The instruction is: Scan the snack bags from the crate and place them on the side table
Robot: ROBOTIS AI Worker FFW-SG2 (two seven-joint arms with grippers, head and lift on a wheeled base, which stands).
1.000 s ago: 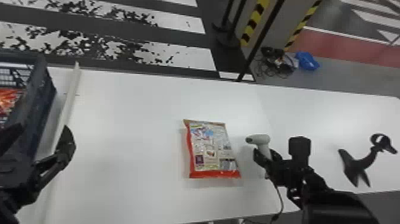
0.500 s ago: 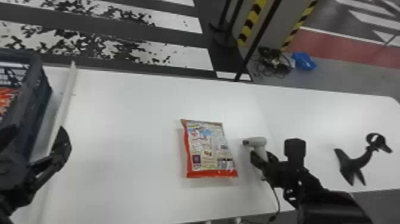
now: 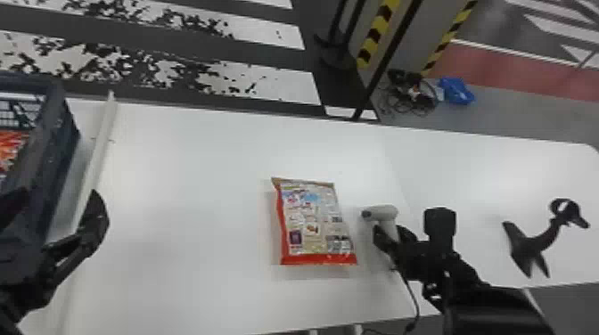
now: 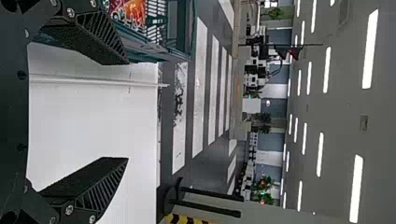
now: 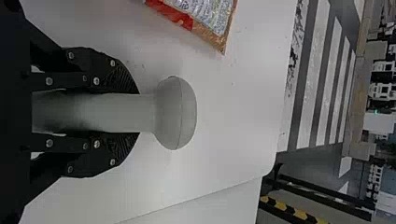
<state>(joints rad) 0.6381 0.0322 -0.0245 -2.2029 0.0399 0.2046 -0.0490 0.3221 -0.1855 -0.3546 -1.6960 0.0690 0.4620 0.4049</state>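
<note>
Counted: one crate (image 3: 55,138), one scanner (image 3: 381,213), one snack bag (image 3: 312,222), flat on the counter (image 3: 178,200) just left of the scanner, long axis running away from the robot, far end leaning slightly left. Right tool (image 3: 391,231) pinches the scanner's handle; left tool (image 3: 58,196) spread, well left of it. Versus earlier frame: bag unmoved, scanner in about the same spot.

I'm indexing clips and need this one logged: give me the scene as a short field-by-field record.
Right gripper: closed on the scanner's handle
Left gripper: open, empty, near the crate
Snack bag: lying on the white table, left of the scanner
Crate contents: orange-red packs
Far right: black stand-like object
</note>
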